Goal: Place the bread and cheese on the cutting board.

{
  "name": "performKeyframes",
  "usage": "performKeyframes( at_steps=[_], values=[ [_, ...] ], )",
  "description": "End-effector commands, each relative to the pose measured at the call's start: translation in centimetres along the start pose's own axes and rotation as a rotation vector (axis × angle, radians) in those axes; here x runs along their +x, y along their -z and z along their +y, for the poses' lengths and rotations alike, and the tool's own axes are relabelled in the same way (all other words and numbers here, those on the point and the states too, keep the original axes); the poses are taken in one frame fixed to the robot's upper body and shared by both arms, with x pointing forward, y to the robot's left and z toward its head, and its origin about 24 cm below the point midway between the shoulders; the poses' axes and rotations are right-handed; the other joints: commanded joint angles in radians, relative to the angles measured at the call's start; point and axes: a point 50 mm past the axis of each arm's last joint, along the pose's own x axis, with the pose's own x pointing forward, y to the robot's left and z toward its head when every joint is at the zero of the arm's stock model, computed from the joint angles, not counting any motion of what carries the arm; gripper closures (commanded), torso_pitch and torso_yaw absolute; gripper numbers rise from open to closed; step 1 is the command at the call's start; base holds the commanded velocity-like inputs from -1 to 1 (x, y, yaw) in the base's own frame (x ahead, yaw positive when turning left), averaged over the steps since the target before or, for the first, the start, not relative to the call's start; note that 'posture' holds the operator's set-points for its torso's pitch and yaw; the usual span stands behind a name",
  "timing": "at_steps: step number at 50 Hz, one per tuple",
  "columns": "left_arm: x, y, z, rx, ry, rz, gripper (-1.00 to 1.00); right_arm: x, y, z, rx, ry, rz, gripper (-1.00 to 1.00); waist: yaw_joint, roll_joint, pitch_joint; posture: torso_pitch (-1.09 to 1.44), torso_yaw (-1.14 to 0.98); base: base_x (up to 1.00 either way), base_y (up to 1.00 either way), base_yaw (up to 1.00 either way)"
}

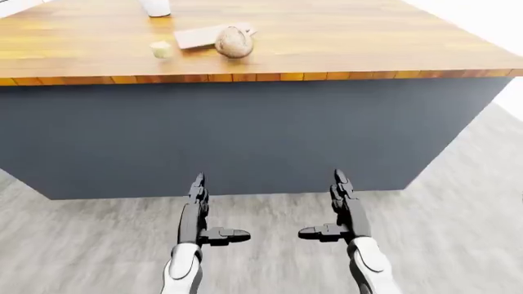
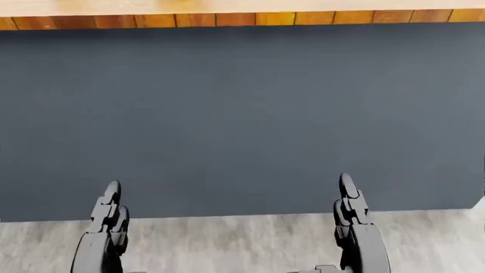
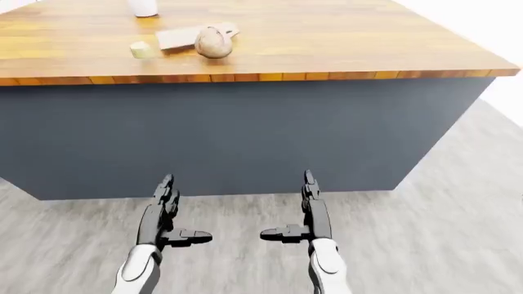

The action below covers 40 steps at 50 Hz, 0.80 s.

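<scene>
A round brown bread loaf [image 1: 235,42] rests on the wooden counter [image 1: 343,37], touching the lower right edge of a pale flat cutting board [image 1: 204,35]. A small pale yellow cheese piece [image 1: 161,49] lies on the counter left of the board. My left hand [image 1: 200,211] and right hand [image 1: 336,208] hang low over the floor, well below the counter, both open with fingers pointing up and thumbs turned inward. Neither holds anything.
A white container [image 1: 155,7] stands at the counter's top edge, above the board. The dark grey side wall of the counter [image 1: 245,135] fills the middle of the view. Grey wood-look floor [image 1: 458,208] spreads below and to the right.
</scene>
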Motion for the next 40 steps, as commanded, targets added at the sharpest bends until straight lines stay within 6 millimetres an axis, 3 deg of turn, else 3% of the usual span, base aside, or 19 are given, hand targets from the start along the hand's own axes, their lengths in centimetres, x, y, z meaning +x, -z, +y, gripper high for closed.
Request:
performKeyframes(
  at_steps=[1, 3, 4, 5, 7, 8, 24, 26, 27, 30, 34, 38, 39, 40],
  values=[
    [0.3, -3.2, -0.2, 0.002, 0.016, -0.165, -1.00, 0.4, -3.4, 0.3, -0.001, -0.022, -0.172, -1.00, -0.002, -0.008, -0.001, 0.00, 0.00, 0.00, 0.00, 0.00],
    [0.3, -3.2, -0.2, 0.001, 0.018, -0.162, -1.00, 0.5, -3.3, 0.2, -0.001, -0.023, -0.174, -1.00, 0.008, -0.001, -0.061, 0.00, 0.00, 0.00, 0.00, 0.00],
    [0.3, -3.2, -0.2, 0.000, 0.017, -0.161, -1.00, 0.3, -3.5, 0.3, -0.001, -0.022, -0.176, -1.00, 0.008, -0.001, -0.052, 0.00, 0.00, 0.00, 0.00, 0.00],
    [0.4, -3.1, -0.2, -0.002, 0.018, -0.160, -1.00, 0.4, -3.4, 0.3, -0.001, -0.022, -0.176, -1.00, 0.006, -0.006, -0.017, 0.00, 0.00, 0.00, 0.00, 0.00],
    [0.3, -3.1, -0.2, -0.004, 0.018, -0.158, -1.00, 0.3, -3.5, 0.3, -0.002, -0.024, -0.176, -1.00, 0.008, -0.007, -0.069, 0.00, 0.00, 0.00, 0.00, 0.00],
    [0.3, -3.1, -0.2, -0.005, 0.019, -0.157, -1.00, 0.3, -3.5, 0.3, -0.002, -0.024, -0.175, -1.00, 0.008, -0.007, -0.075, 0.00, 0.00, 0.00, 0.00, 0.00],
    [0.9, -2.9, 0.6, -0.019, -0.029, -0.124, -1.00, 0.5, -3.7, 1.1, -0.081, -0.030, -0.174, -1.00, 0.006, -0.003, -0.091, 0.00, 0.00, 0.00, 0.00, 0.00],
    [0.6, -4.1, 0.7, 0.034, -0.050, -0.175, -1.00, 1.1, -4.2, 0.8, -0.139, 0.017, -0.174, -1.00, 0.007, -0.001, -0.093, 0.00, 0.00, 0.00, 0.00, 0.00],
    [0.9, -5.1, 1.0, -0.023, -0.073, -0.166, -1.00, 1.0, -4.9, 0.8, -0.102, 0.005, -0.189, -1.00, 0.006, -0.001, -0.092, 0.00, 0.00, 0.00, 0.00, 0.00],
    [0.7, -8.2, 1.5, 0.035, -0.085, -0.232, -1.00, 1.1, -8.3, 0.5, -0.126, 0.034, -0.253, -1.00, 0.007, -0.001, -0.093, 0.00, 0.00, 0.00, 0.00, 0.00],
    [1.1, -14.0, 2.0, 0.004, -0.057, -0.318, -1.00, 0.3, -13.3, 0.9, -0.088, 0.032, -0.330, -1.00, 0.009, 0.000, -0.090, 0.00, 0.00, 0.00, 0.00, 0.00],
    [-0.1, -19.4, 1.6, 0.018, -0.027, -0.404, -1.00, 0.3, -17.6, 0.7, -0.109, 0.034, -0.381, -1.00, 0.006, 0.004, -0.088, 0.00, 0.00, 0.00, 0.00, 0.00],
    [-0.1, -19.9, 1.5, 0.000, -0.008, -0.406, -1.00, 0.2, -18.1, 0.8, -0.108, 0.023, -0.391, -1.00, 0.005, 0.003, -0.089, 0.00, 0.00, 0.00, 0.00, 0.00],
    [-0.1, -21.7, 1.3, -0.034, 0.010, -0.420, -1.00, -0.1, -20.2, 0.8, -0.143, 0.041, -0.422, -1.00, 0.006, 0.003, -0.088, 0.00, 0.00, 0.00, 0.00, 0.00]
  ],
)
